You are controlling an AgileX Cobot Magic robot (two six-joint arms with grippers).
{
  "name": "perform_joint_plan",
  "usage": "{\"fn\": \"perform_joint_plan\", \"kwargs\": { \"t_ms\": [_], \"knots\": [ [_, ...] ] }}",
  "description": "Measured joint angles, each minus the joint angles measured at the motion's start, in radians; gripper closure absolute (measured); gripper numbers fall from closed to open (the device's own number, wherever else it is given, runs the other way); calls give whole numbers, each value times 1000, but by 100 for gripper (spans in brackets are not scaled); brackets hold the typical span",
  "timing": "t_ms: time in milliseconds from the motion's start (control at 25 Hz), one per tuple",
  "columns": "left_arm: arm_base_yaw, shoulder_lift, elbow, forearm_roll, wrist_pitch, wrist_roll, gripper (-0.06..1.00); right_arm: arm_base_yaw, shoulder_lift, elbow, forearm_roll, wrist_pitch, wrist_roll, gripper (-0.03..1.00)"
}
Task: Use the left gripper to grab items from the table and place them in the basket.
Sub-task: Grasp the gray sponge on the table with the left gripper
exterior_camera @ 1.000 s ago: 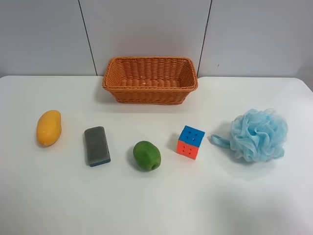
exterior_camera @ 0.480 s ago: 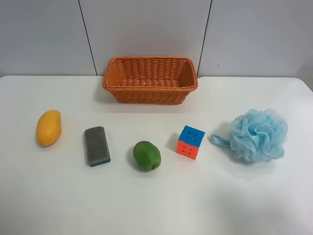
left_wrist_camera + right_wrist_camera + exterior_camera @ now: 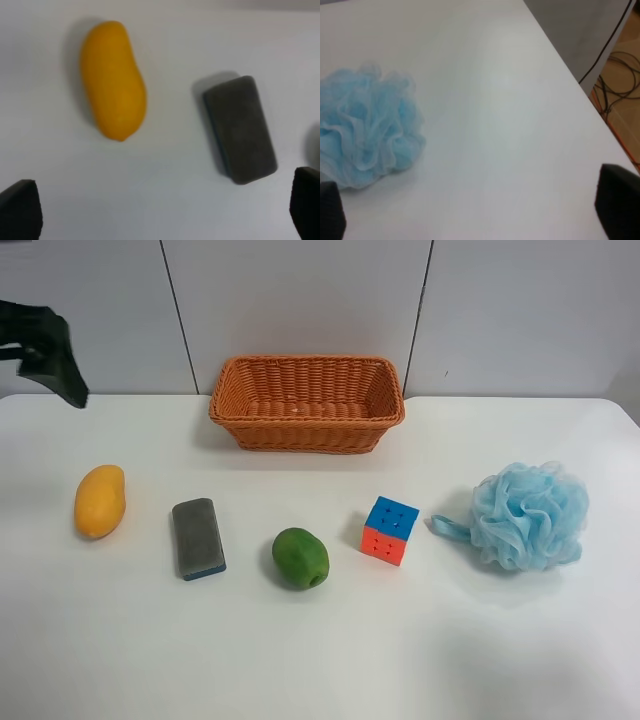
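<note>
On the white table [image 3: 330,660] lie a yellow mango [image 3: 100,501], a grey block with a blue base [image 3: 198,538], a green fruit [image 3: 300,558], a colourful puzzle cube [image 3: 389,530] and a light-blue pouf [image 3: 528,516]. The orange wicker basket [image 3: 300,435] stands at the back, nothing visible in it. My left gripper [image 3: 55,360] hangs high at the exterior high view's left edge, well above the mango. The left wrist view shows it open [image 3: 160,212] over the mango [image 3: 113,80] and block [image 3: 240,128]. My right gripper [image 3: 470,210] is open beside the pouf [image 3: 367,125].
A grey panelled wall [image 3: 300,300] rises behind the basket. The right wrist view shows the table's edge [image 3: 570,75] with cables [image 3: 620,75] on the floor beyond it.
My left gripper has come into the exterior high view at the upper left; before, no arm showed there. The items and basket have not moved.
</note>
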Motion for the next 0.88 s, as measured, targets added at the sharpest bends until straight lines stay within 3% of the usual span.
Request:
{"fn": "perform_joint_plan", "kwargs": {
  "t_ms": [160, 280, 600, 880],
  "knots": [
    [-95, 115, -4, 14, -21, -146, -5, 0, 0, 0, 0, 0, 0, -2],
    [-131, 205, -6, -6, -45, -194, -5, 0, 0, 0, 0, 0, 0, -2],
    [-138, 367, -6, -145, -124, -215, -5, 0, 0, 0, 0, 0, 0, -2],
    [-138, 466, -6, -191, -191, -214, -5, 0, 0, 0, 0, 0, 0, -2]
  ]
}}
